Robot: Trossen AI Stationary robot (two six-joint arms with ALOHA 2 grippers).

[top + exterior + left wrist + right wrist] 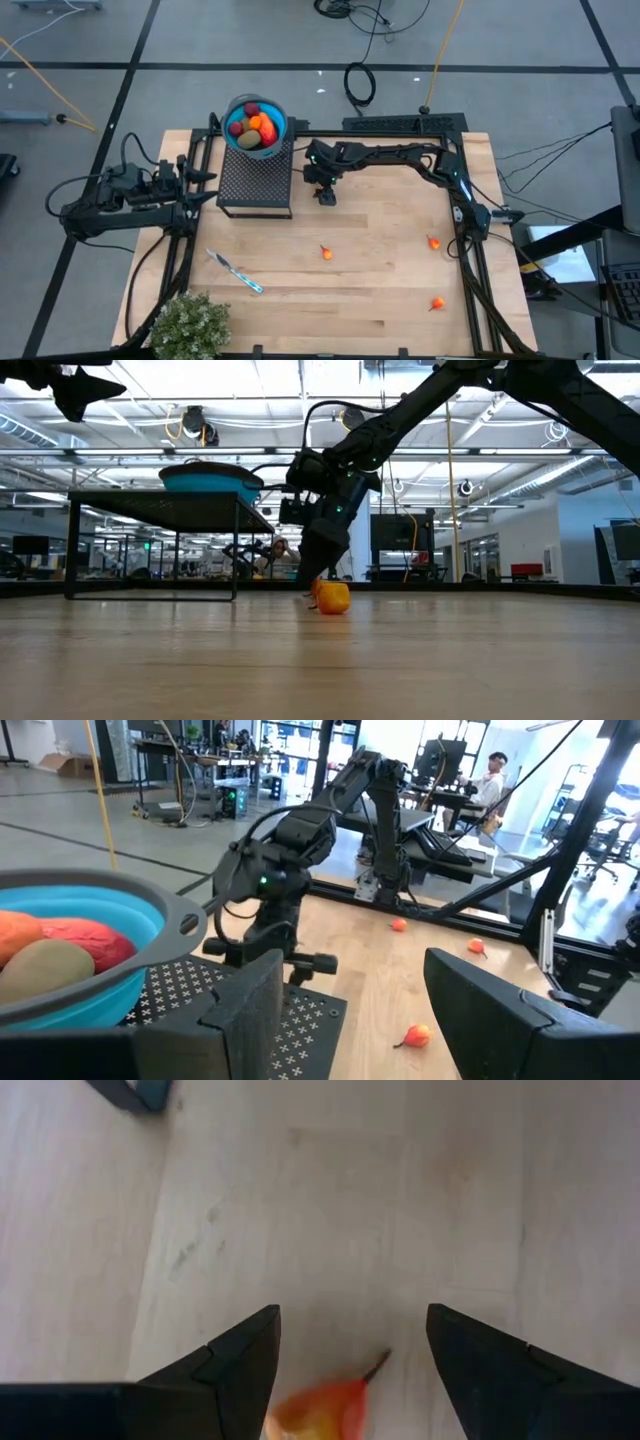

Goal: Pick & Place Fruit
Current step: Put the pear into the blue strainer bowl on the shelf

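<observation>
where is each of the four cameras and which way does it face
High view: above the table, looking straight down; both arms, blue bowl of fruit on a black stand.
Low view: table-top height, looking level into the room; right arm descending behind an orange fruit.
Left wrist view: on the left arm beside the stand, facing across the table; its open fingers, the bowl, the right arm.
Right wrist view: facing down at the wood; open fingers straddling the orange fruit.
Shared: low and right wrist views show that fruit.
</observation>
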